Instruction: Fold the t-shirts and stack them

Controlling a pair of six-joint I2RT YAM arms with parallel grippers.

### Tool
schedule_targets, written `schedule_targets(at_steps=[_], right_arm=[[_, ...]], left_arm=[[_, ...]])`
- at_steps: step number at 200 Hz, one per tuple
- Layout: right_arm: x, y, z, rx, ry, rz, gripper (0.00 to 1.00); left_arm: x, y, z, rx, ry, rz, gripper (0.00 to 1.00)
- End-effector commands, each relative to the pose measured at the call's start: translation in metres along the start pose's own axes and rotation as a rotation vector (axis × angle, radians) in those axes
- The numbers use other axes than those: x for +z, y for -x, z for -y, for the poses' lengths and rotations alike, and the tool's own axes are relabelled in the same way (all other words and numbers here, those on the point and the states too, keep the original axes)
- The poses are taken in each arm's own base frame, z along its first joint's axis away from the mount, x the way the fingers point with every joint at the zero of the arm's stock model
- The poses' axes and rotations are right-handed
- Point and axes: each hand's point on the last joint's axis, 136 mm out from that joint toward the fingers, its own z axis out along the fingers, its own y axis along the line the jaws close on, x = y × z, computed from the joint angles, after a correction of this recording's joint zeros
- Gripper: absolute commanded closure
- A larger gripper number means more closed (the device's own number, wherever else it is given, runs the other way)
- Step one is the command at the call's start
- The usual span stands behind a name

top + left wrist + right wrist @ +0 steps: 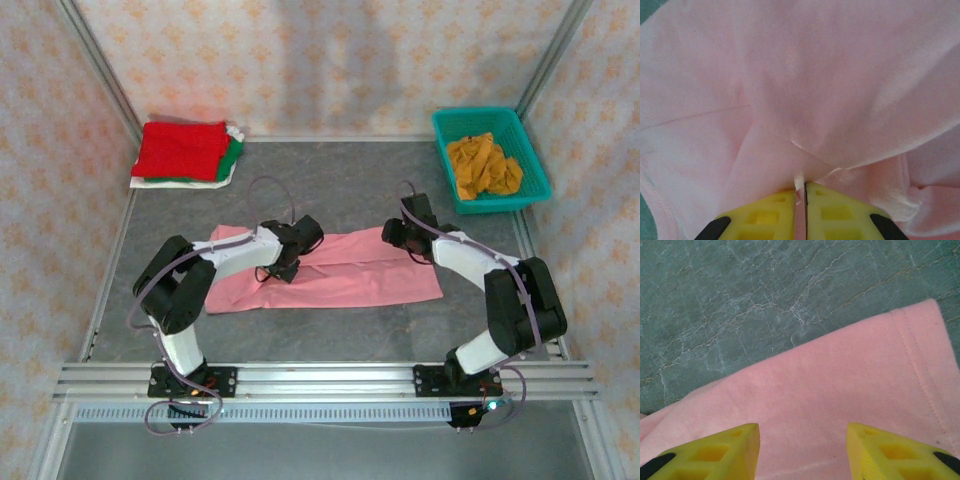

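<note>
One pink t-shirt, left end effector pinching it, right end effector spread above it

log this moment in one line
pink t-shirt: laid out | left jaws: shut on its cloth | right jaws: open over its edge | stack: red on top

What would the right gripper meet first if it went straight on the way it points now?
Most likely the pink t-shirt, which lies just ahead of the open right gripper; how near is unclear.
</note>
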Motion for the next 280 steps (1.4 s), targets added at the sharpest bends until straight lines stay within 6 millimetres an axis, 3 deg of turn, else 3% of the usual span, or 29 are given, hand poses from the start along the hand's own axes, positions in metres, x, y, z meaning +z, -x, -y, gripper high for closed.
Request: schedule_targets(at_steps=[1, 32, 76, 118, 143, 178, 264, 280], right_arm=[[-0.005, 0.003, 0.013, 0.003, -0.040, 0.035, 0.51], [0.003, 0.003, 0.032, 0.093, -0.077, 0.020, 0.49], [0.010, 0.001, 0.040, 0.145, -0.064, -0.005, 0.49], [0.009, 0.000, 0.048, 0.162, -0.069, -0.005, 0.49], [0.008, -0.001, 0.050, 0.167, -0.070, -0.006, 0.49], [0.010, -0.001, 0.049, 0.170, -0.061, -0.007, 0.49], [0.011, 0.000, 0.048, 0.171, -0.060, -0.012, 0.49], [0.011, 0.000, 0.048, 0.171, -0.060, -0.014, 0.49]], left_arm=[[-0.001, -0.011, -0.013, -0.021, 0.040, -0.062, 0.86], [0.004, -0.019, -0.020, -0.052, 0.041, -0.108, 0.82], [0.011, -0.023, -0.022, -0.058, 0.039, -0.154, 0.78], [0.008, -0.021, -0.029, -0.076, 0.054, -0.148, 0.86], [0.005, -0.020, -0.028, -0.079, 0.040, -0.142, 0.85], [0.007, -0.019, -0.021, -0.080, 0.004, -0.136, 0.66], [0.016, -0.017, -0.017, -0.073, 0.002, -0.147, 0.67], [0.016, -0.016, -0.018, -0.080, 0.009, -0.140, 0.71]])
